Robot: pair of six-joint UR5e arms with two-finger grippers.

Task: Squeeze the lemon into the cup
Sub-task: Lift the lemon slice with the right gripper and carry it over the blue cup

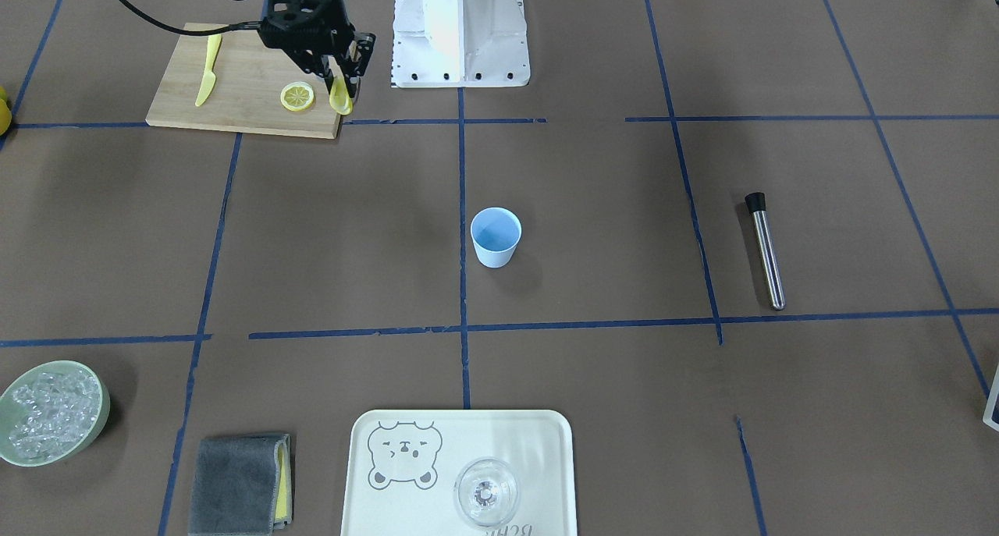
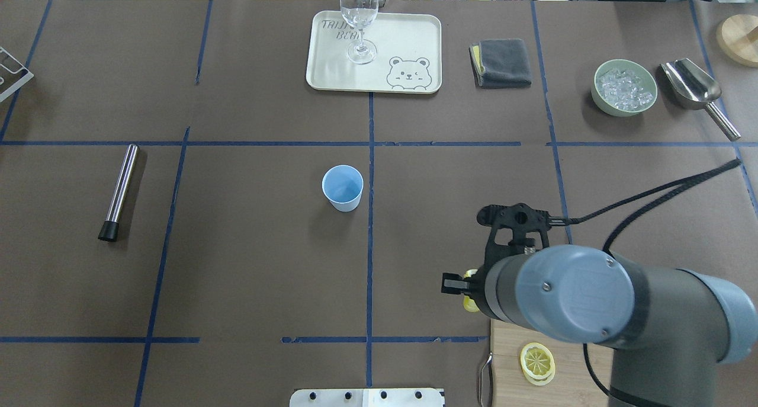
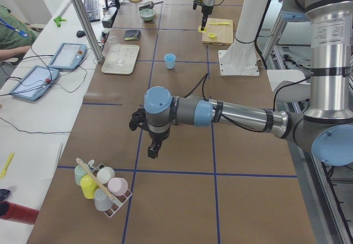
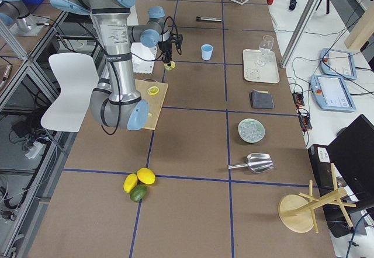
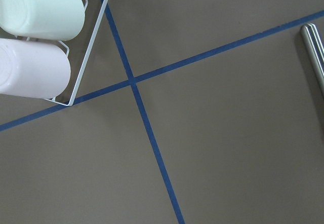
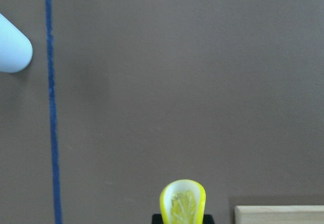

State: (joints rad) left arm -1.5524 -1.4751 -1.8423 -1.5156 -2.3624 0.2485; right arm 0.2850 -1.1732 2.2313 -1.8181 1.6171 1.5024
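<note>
The pale blue cup (image 1: 495,237) stands upright near the table's middle; it also shows in the overhead view (image 2: 342,188) and at the left edge of the right wrist view (image 6: 12,51). My right gripper (image 1: 341,91) is shut on a lemon slice (image 6: 183,201), pinched into a fold, just above the corner of the wooden cutting board (image 1: 242,91), well away from the cup. A second lemon slice (image 1: 297,97) lies flat on the board. My left gripper (image 3: 153,147) shows only in the exterior left view, hovering over bare table; I cannot tell whether it is open or shut.
A yellow plastic knife (image 1: 207,69) lies on the board. A steel tube (image 1: 765,251), a white tray (image 1: 546,442) with a clear glass (image 1: 485,491), a grey cloth (image 1: 238,485) and a green bowl of ice (image 1: 51,411) ring the table. A wire rack of cups (image 5: 35,41) lies below my left wrist.
</note>
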